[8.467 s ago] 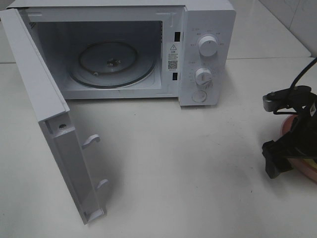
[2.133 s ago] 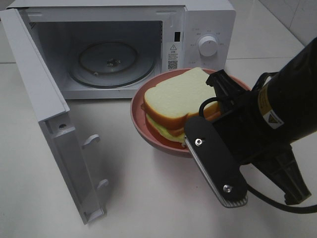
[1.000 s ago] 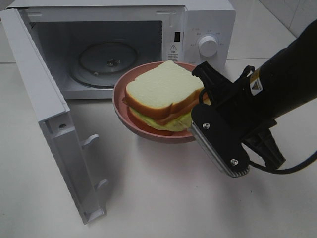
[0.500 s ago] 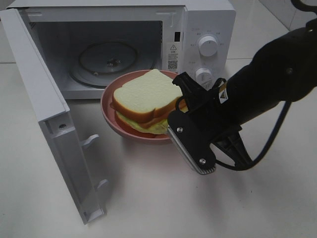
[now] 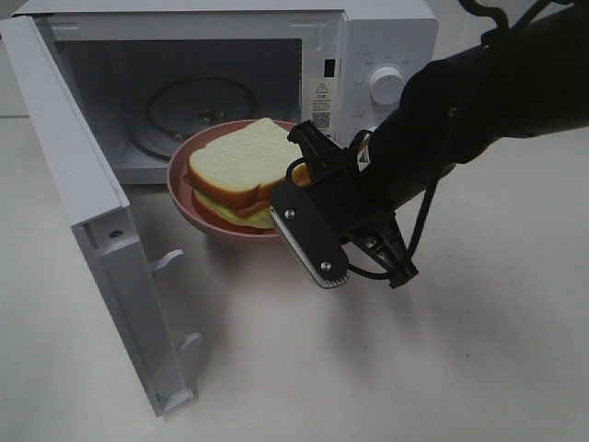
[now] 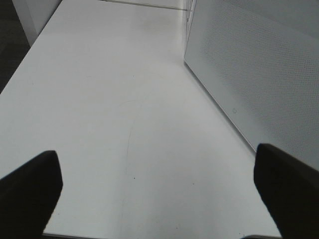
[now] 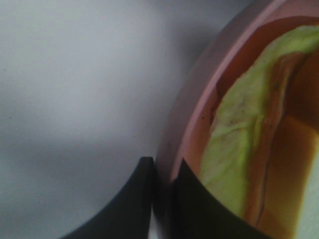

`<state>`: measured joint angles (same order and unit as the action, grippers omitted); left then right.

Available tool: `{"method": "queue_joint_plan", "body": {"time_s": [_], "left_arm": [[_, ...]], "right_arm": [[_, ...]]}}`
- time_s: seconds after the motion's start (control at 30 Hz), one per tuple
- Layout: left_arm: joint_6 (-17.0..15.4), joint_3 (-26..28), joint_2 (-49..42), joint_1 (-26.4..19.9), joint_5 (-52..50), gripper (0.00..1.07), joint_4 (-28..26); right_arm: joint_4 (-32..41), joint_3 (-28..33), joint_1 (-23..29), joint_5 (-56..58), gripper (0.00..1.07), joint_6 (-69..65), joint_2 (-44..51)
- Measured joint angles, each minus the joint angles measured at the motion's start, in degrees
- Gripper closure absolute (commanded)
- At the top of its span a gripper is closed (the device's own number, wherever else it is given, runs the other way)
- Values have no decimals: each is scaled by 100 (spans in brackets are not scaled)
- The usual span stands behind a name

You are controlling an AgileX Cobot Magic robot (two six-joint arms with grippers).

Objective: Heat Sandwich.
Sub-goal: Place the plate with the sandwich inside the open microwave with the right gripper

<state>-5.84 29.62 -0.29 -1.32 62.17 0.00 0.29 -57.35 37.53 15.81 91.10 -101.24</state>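
White matte tabletop (image 5: 479, 368), plain, takes up most of lower half of ext. view. Soft diffuse light, blurry grey shadows (image 5: 239, 313) on it. Left wrist view: same top w/ faint curved scratch (image 6: 130, 134), dark seam (image 6: 144, 4) at far end, dark strip (image 6: 9, 55) past one edge.

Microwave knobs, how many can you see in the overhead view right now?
1. A white knob sits high on the microwave's control panel, right of the open cavity. The right arm covers the panel below it, so more knobs may be hidden.
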Motion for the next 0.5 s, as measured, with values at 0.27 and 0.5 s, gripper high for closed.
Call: {"method": "queue_joint_plan", "body": {"time_s": [0.27,0.5], "left_arm": [[0,0,0,0,0,9,0],[0,0,0,0,0,9,0]], "right_arm": [[6,-476,0,17,103,0,-413],[6,-997,0,97,102,34,-848]]}}
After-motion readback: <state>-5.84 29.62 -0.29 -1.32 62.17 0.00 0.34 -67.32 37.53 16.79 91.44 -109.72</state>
